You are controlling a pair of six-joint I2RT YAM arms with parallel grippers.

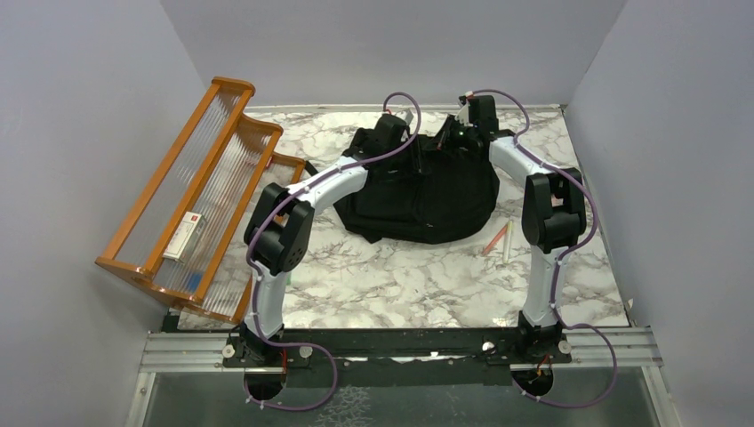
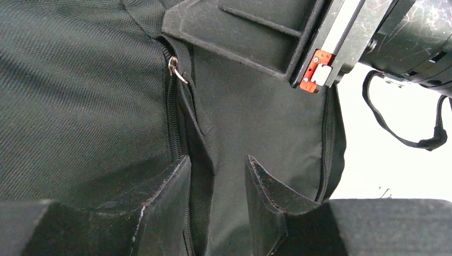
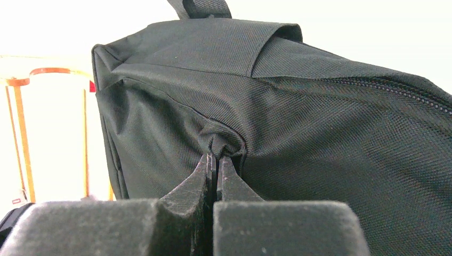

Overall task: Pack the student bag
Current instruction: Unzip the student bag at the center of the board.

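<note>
The student bag [image 1: 418, 191], black and rounded, lies on the marble table toward the back. My left gripper [image 1: 397, 126] is down at its upper left part. In the left wrist view this gripper [image 2: 216, 173] is open, its fingers standing apart over the bag's fabric [image 2: 80, 106] beside a zip line with a metal pull ring [image 2: 176, 69]. My right gripper [image 1: 455, 135] is at the bag's upper right part. Seen from the right wrist, that gripper [image 3: 217, 156] is shut, pinching a small bunched fold of the bag's cloth [image 3: 330, 122].
An orange wooden rack [image 1: 191, 191] leans at the left wall with a small box [image 1: 184, 236] on it. Two pens [image 1: 498, 238] lie on the table right of the bag. A thin black strap loop [image 2: 421, 143] trails off the bag's side. Grey walls enclose the table.
</note>
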